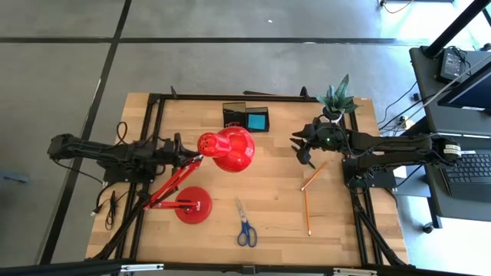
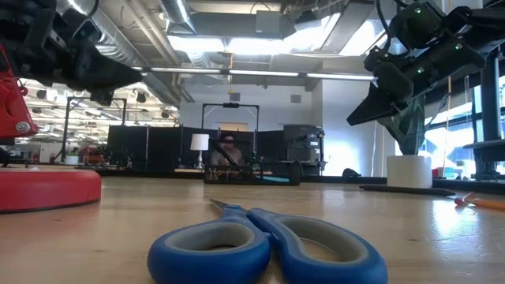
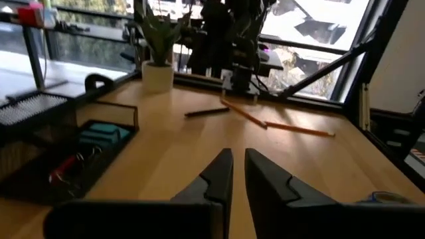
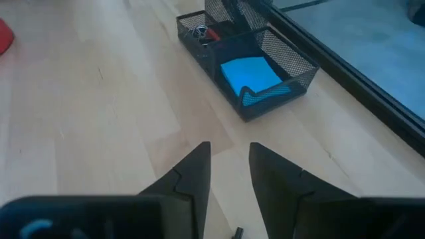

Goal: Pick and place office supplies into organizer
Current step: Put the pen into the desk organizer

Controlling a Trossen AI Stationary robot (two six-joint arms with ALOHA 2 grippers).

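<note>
1. Right gripper point(image 4: 229, 174) empty, fingers apart with a modest gap; it hovers at table's 2 o'clock, aimed at the organizer point(image 1: 246, 117) at 12 (likely lining up).
2. Left gripper point(image 3: 238, 174) nearly together, holding nothing; moves at 9 by the red lamp point(image 1: 227, 149).
3. Scissors point(image 1: 245, 225) at 6, pencils point(image 1: 308, 195) at 4; both loose.

Counter point(image 1: 268, 153): pale wood, smooth, matt. Organizer point(image 4: 249, 60): black wire mesh, metal. Lamp point(image 1: 226, 149): glossy red. Scissors point(image 2: 264, 248) handles: blue plastic, slight sheen. Pencils point(image 1: 308, 211): wood.
</note>
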